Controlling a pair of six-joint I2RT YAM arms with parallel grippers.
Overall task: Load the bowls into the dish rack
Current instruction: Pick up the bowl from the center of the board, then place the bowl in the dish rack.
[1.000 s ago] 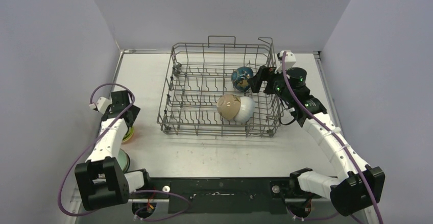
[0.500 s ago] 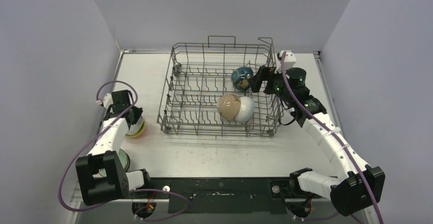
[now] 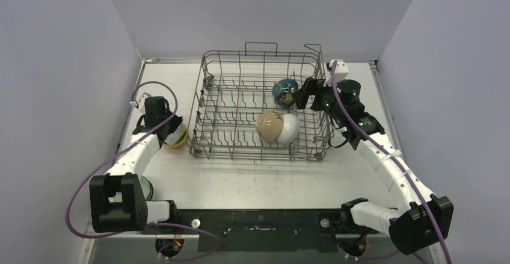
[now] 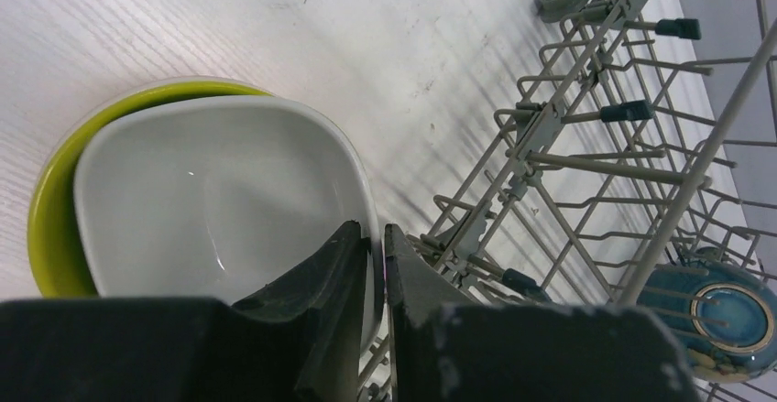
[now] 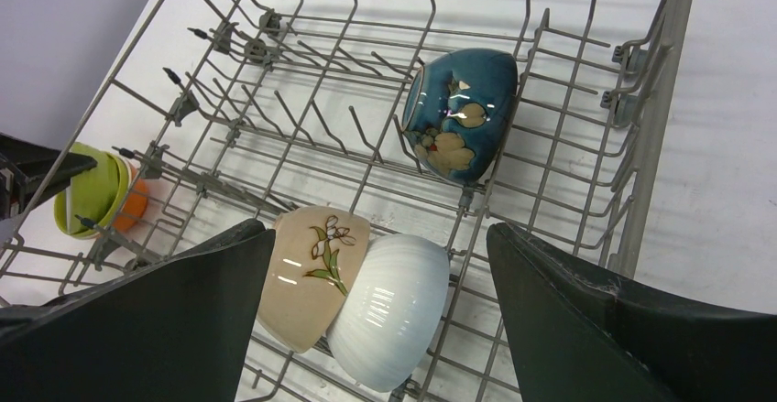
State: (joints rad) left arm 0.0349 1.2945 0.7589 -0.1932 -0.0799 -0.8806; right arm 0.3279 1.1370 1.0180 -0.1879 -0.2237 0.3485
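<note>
White tabletop (image 3: 252, 186) carries the dish rack (image 3: 258, 104). Just left of it, the left gripper (image 4: 376, 255) pinches the rim of a white-lined lime bowl (image 4: 211, 191) nested in another bowl (image 4: 50, 210). Lift straight up, since the outer one may cling. Right gripper (image 3: 304, 94) hangs spread over the rack.

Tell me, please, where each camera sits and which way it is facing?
Top external: above and behind the bases, looking down on the dish rack; both arms show.
Left wrist: on the left arm, looks down past the left claw, pinching the white-lined lime bowl beside the rack.
Right wrist: on the right arm, looks down into the rack between the fingers of the open right claw.
Shared: all three show the blue-patterned bowl.
</note>
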